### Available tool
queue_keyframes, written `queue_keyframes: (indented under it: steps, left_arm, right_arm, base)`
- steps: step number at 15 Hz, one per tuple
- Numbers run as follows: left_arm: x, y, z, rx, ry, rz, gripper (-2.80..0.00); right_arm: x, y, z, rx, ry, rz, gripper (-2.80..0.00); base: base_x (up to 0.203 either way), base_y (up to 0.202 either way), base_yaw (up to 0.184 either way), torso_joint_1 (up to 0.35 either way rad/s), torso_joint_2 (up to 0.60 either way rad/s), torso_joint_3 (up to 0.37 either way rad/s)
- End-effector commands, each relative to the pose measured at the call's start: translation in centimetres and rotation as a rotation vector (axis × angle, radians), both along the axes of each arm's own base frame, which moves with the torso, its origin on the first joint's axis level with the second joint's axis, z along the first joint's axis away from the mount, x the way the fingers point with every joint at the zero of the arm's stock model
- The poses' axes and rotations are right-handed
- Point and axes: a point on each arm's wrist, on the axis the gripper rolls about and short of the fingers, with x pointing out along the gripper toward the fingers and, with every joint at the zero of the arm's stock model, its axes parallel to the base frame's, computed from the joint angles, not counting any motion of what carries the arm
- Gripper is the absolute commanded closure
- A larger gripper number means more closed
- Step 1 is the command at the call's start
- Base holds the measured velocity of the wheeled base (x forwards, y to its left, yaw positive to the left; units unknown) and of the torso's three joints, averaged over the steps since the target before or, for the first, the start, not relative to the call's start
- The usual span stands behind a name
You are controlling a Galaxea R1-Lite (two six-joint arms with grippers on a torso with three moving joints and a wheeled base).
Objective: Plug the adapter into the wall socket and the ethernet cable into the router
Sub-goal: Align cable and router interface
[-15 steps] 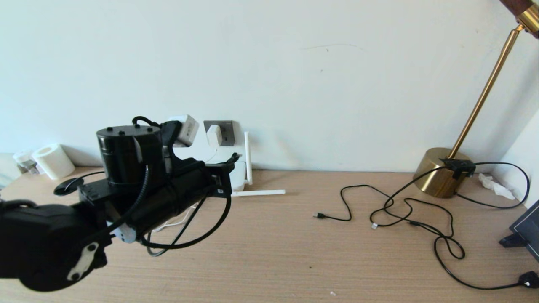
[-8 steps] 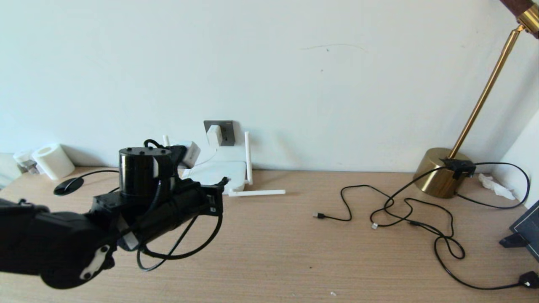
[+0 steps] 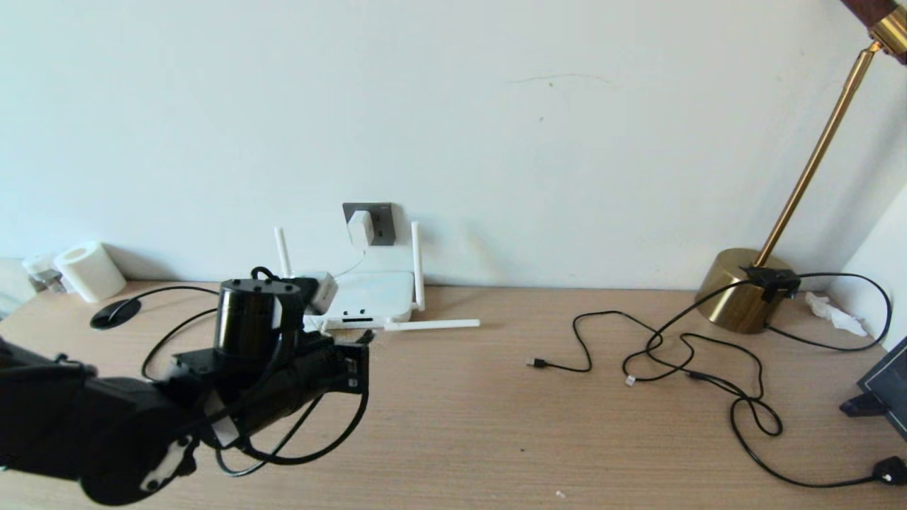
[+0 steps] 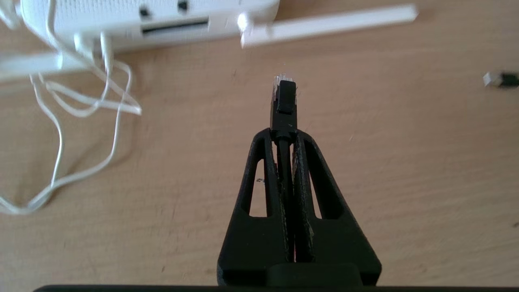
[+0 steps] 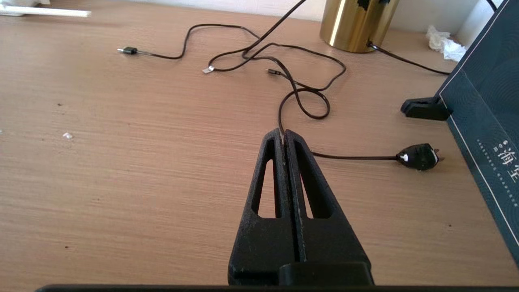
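Head view: the left gripper (image 3: pixel 365 338) sits in the lower left of the frame on its black arm, low over the surface (image 3: pixel 496 425), just in front of the router (image 3: pixel 372 297) at centre left. Above the router, the adapter (image 3: pixel 360 228) is seated in the wall socket (image 3: pixel 375 223). A loop of the ethernet cable (image 3: pixel 312 453) hangs below the arm. Thin black cables (image 3: pixel 708 368) and a brass lamp base (image 3: pixel 744 290) lie to the right. The right arm does not appear here.

Left wrist view: the fingers (image 4: pixel 302 162) are clamped on the ethernet cable just behind its plug (image 4: pixel 283 101), which sticks out toward the router's front edge (image 4: pixel 162 28) in the upper left. The plug looks light and rigid with a brittle clip, and the cord behind it is springy, so a hold close behind the plug suits best. Only this view shows the grip.

Right wrist view: the right gripper (image 5: pixel 285 136) has its fingers pressed together, holding nothing, above the bare surface near the thin cables. A dark box (image 5: pixel 486 121) stands at the right edge.
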Motion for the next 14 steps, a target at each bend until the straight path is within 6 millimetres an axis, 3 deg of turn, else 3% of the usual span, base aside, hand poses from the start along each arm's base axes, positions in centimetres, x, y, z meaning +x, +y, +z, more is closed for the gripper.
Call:
queue_keyframes:
  steps: [1,8,14]
  left_arm:
    - [-0.4,0.4,-0.4,0.004,0.012,0.008,0.0]
    - [-1.0,1.1,-1.6,-0.022,-0.042,0.065,0.0]
    - [0.2,0.8,-3.6,-0.02,-0.102,0.16,0.0]
  right_arm:
    - [0.0,0.0,-0.2,0.0,0.001,0.001,0.0]
    - [0.3,-0.1,-1.1,-0.08,0.023,-0.027,0.0]
    - [0.3,-0.1,-1.1,-0.071,0.023,-0.028,0.0]
  base:
    - [0.0,0.0,0.0,0.0,0.0,0.0]
    - [0.0,0.0,0.0,0.0,0.0,0.0]
    - [0.0,0.0,0.0,0.0,0.0,0.0]
